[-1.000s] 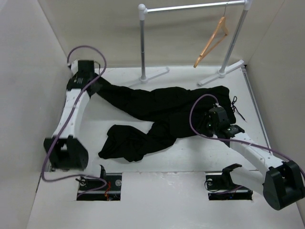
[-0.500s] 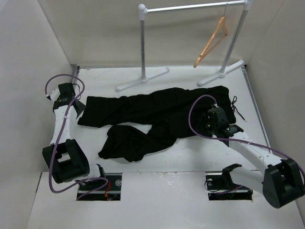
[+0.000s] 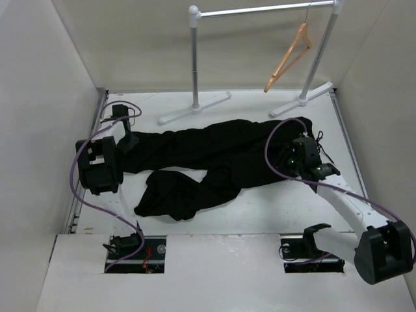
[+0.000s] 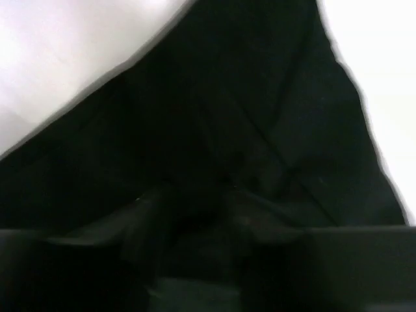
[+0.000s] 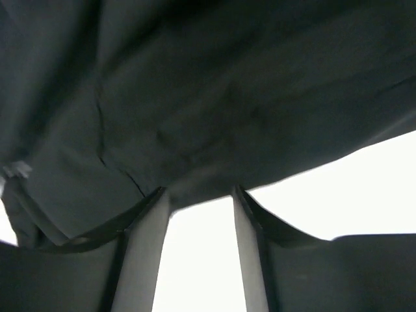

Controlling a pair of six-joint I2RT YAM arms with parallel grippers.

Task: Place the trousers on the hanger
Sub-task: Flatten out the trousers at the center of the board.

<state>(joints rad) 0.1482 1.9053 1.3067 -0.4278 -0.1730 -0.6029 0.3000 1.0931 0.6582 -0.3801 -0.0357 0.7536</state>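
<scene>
The black trousers [image 3: 214, 153] lie spread across the white table, waist at the right, one leg stretched left and the other bunched towards the front. The tan wooden hanger [image 3: 289, 58] hangs by its hook from the rail at the back right. My left gripper [image 3: 125, 138] sits low over the end of the stretched leg. In the left wrist view the cloth [image 4: 227, 97] fills most of the frame, and the gripper [image 4: 198, 208] shows dimly with its fingers apart. My right gripper [image 3: 294, 158] is open at the waist edge. Its fingertips [image 5: 146, 247] hover over the cloth's edge [image 5: 227, 84], with bare table between them.
The silver rail [image 3: 260, 10] stands on silver posts with feet [image 3: 195, 107] at the back of the table. Tall white walls close in the left, right and back sides. A thin drawstring [image 3: 323, 146] trails from the waist.
My left arm has moved down towards the table. The stretched leg has come down flat and shifted. My right gripper has moved slightly up towards the waist.
</scene>
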